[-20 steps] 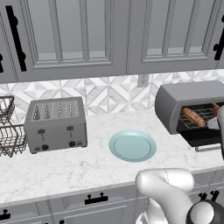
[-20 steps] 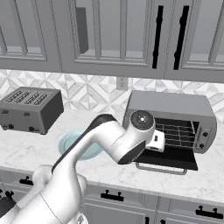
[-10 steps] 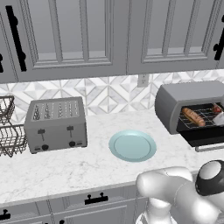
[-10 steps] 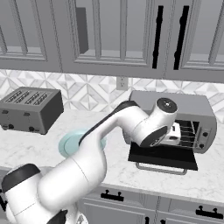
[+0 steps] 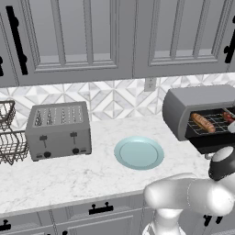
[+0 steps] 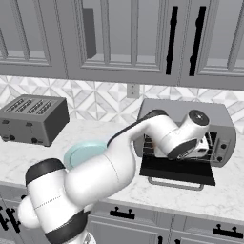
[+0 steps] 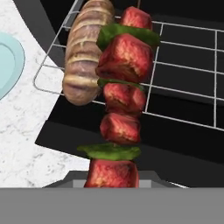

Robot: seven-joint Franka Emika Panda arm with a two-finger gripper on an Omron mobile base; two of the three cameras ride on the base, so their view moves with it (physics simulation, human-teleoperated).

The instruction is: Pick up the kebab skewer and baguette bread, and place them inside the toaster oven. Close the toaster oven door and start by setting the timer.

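Setting the kebab skewer [image 7: 120, 100] down well means lowering it flat onto the bare wires of the rack [image 7: 183, 70] to the right of the baguette bread [image 7: 85, 50], which already lies lengthwise on the rack's left part, and only then letting go, so the stick does not roll off the front wire or tip onto the lowered toaster oven door [image 6: 176, 167]. Going left to right in the left base view, a slot toaster [image 5: 58, 130] stands at the left of the counter [image 5: 69, 172], a teal plate [image 5: 138, 153] lies bare in the middle, and the toaster oven [image 5: 202, 110] stands open at the right with the loaf on its rack and a red end of the skewer just beside it. From the right base view the arm reaches across to the oven mouth and the hand [image 6: 190, 143] hangs just over the door, hiding the food. Only the hand view gives the close relation: the skewer runs up from the gripper's closed jaws, red chunks and green leaves, hanging over the rack and partly overlapping the loaf's right edge; whether it touches the wires yet cannot be told.
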